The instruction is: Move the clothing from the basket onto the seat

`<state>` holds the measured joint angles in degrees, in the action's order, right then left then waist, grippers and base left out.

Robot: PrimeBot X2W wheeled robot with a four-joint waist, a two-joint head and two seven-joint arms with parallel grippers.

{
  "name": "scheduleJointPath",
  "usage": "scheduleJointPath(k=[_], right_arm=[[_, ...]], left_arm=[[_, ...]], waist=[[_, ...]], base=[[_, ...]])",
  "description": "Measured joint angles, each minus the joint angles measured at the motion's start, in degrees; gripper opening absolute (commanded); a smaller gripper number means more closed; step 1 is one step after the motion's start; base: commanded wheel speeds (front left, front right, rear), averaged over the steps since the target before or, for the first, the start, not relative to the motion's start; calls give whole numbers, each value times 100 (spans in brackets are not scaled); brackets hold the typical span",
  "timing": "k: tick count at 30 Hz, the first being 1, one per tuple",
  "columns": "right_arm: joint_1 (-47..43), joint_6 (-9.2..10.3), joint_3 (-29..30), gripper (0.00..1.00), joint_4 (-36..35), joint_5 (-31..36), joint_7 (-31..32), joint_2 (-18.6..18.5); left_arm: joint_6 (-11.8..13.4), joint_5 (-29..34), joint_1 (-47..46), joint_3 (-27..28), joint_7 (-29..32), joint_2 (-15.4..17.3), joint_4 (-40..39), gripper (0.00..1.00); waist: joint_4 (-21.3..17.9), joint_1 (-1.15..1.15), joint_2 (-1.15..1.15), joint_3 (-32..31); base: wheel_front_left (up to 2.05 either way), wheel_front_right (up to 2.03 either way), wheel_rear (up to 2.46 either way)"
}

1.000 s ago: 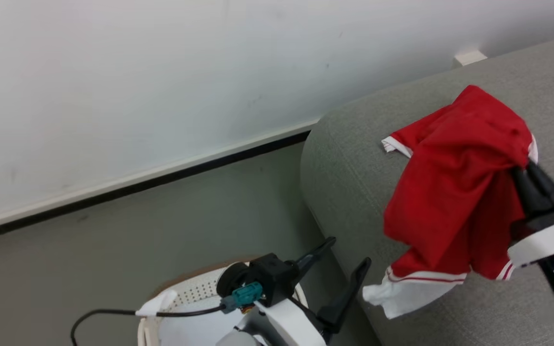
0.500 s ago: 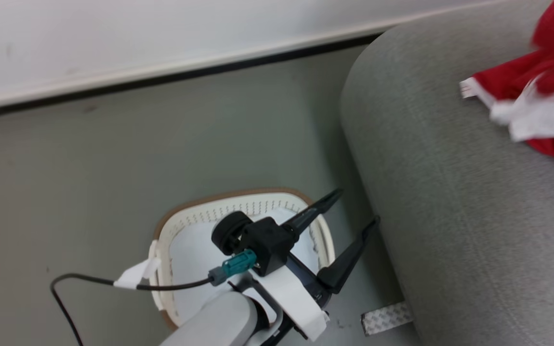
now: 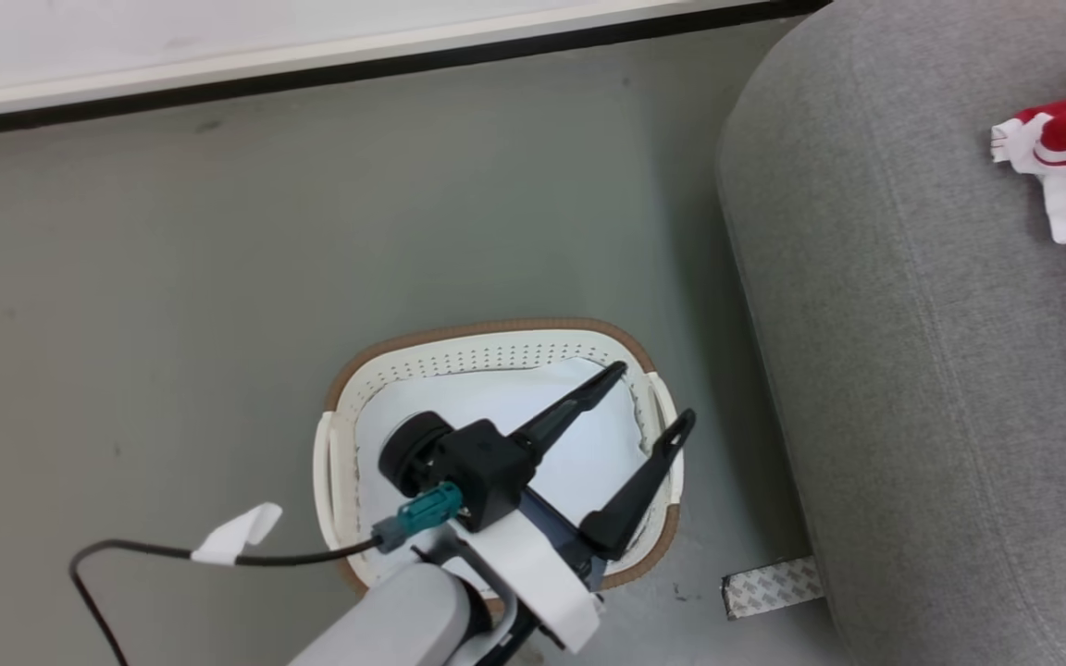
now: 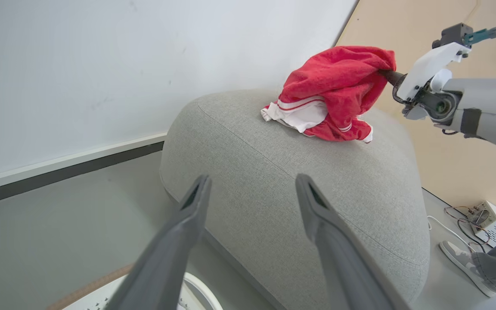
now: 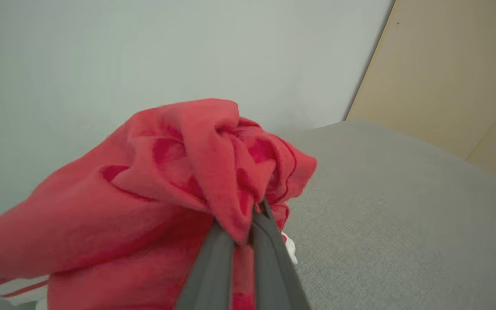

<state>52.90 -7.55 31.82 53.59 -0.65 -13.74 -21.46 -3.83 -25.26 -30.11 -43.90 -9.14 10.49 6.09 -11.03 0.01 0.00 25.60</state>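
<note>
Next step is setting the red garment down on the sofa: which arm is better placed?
Right. The right pincer is shut on the clothing, whose lower folds already rest on the seat. The left pincer hangs open above the basket, away from the clothing.

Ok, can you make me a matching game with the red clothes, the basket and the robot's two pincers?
1 red clothing
2 laundry basket
3 left pincer
4 right pincer

A open, holding nothing
B resting on the grey sofa
C on the floor beside the sofa
D shut on the red clothing

Pairs: 1-B, 2-C, 3-A, 4-D.
</note>
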Motion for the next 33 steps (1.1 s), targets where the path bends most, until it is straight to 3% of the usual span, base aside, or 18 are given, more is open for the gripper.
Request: scheduleJointPath(k=[5, 9, 20, 33], right_arm=[[-421, 0, 355, 100, -11, 397, -105, 544], [-853, 0, 341, 100, -628, 470, -130, 886], [-2403, 0, -768, 100, -2530, 341, -142, 1533], [-4013, 0, -1929, 100, -3893, -138, -143, 1822]], left_arm=[[136, -65, 159, 126, -88, 149, 47, 100], [248, -131, 310, 246, -186, 192, 60, 100], [746, -212, 860, 703, -502, 301, 260, 100], [1069, -78, 2030, 1933, -598, 172, 509, 100]], waist=[[-150, 0, 0, -146], [-284, -1, 0, -343], [-473, -2, 1, -1085], [-57, -2, 0, -2006]], base=[[0, 0, 0], [0, 0, 0], [0, 0, 0], [0, 0, 0]])
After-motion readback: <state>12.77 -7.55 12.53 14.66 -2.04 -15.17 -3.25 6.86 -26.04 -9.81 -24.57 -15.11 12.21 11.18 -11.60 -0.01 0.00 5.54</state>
